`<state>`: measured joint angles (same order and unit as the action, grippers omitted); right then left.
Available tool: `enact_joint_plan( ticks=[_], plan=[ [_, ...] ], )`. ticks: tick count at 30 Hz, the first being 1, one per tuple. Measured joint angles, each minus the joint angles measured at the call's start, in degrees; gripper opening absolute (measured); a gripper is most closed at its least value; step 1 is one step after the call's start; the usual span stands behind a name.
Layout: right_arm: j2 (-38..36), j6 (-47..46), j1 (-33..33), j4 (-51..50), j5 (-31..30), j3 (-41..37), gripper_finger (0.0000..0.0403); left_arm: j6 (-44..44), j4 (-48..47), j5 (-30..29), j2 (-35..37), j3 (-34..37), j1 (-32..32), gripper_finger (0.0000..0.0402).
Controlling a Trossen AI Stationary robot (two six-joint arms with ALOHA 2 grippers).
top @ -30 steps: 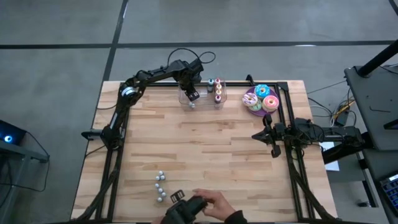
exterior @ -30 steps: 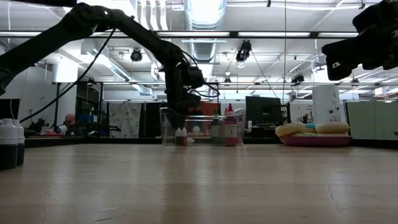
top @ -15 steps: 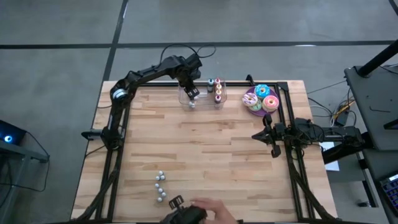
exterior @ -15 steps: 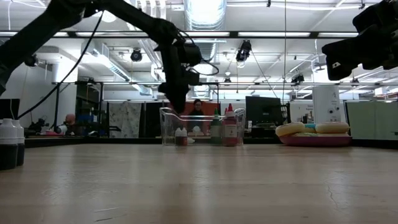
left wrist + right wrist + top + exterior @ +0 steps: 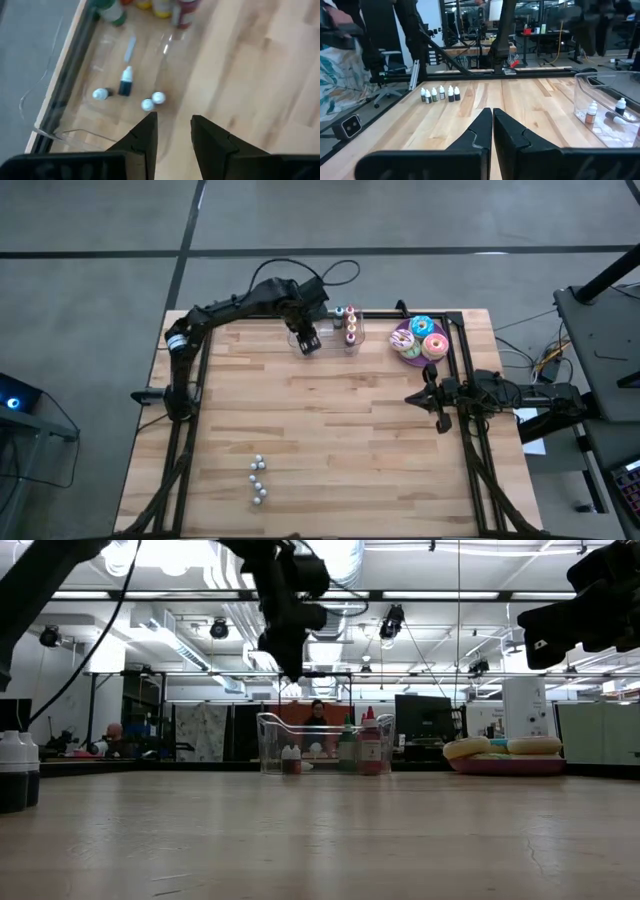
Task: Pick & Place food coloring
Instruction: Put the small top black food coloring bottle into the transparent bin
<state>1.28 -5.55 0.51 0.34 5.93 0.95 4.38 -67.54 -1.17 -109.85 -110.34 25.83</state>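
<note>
Larger squeeze bottles (image 5: 346, 322) stand upright in the right end of a clear plastic box (image 5: 325, 345) at the table's far edge. They also show in the low view (image 5: 360, 748) and the left wrist view (image 5: 150, 6). My left gripper (image 5: 308, 340) is open and empty and hangs high above the box's left end (image 5: 290, 665). Small white-capped bottles (image 5: 126, 82) lie and stand on the box's floor below it. My right gripper (image 5: 430, 398) is shut and empty and waits above the table's right side.
A plate of frosted doughnuts (image 5: 420, 340) sits at the far right. A row of several small white-capped bottles (image 5: 258, 480) stands near the table's front left and also shows in the right wrist view (image 5: 440, 93). A dark white-lidded jar (image 5: 18, 772) stands at the low view's left edge.
My left gripper has risen from low inside the clear box to well above it. A small white-capped bottle stays standing in the box where the gripper was. A person's hand at the table's near edge has drawn back out of view.
</note>
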Motion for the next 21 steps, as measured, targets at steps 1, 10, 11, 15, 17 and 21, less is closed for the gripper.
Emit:
enact_joint_plan(
  ticks=[1, 10, 11, 15, 17, 21],
  plan=[
    [0.0, 0.0, 0.0, 0.0, 0.1, 0.0, 0.0008, 0.0, -0.4, 0.0, 0.7, 0.0, -0.9, 0.009],
    [0.1, 0.0, 0.0, 0.0, 0.0, 0.0, 0.0008, -1.1, -4.6, 0.2, 5.1, 0.2, -10.1, 0.009],
    [0.0, 0.0, 0.0, 0.0, 0.0, 0.0, 0.0008, -1.4, -4.6, 0.2, 5.5, 0.2, -11.0, 0.009],
    [0.0, 0.0, 0.0, 0.0, 0.0, 0.0, 0.0009, -2.9, -5.9, 0.5, 7.3, 1.4, -15.1, 0.009],
    [0.0, 0.0, 0.0, 0.0, 0.0, 0.0, 0.0008, -3.4, -5.5, 0.6, 8.3, 2.4, -17.2, 0.009],
    [0.0, 0.0, 0.0, 0.0, 0.0, 0.0, 0.0009, -3.7, -5.5, 0.6, 10.9, 6.6, -21.5, 0.009]
  ],
)
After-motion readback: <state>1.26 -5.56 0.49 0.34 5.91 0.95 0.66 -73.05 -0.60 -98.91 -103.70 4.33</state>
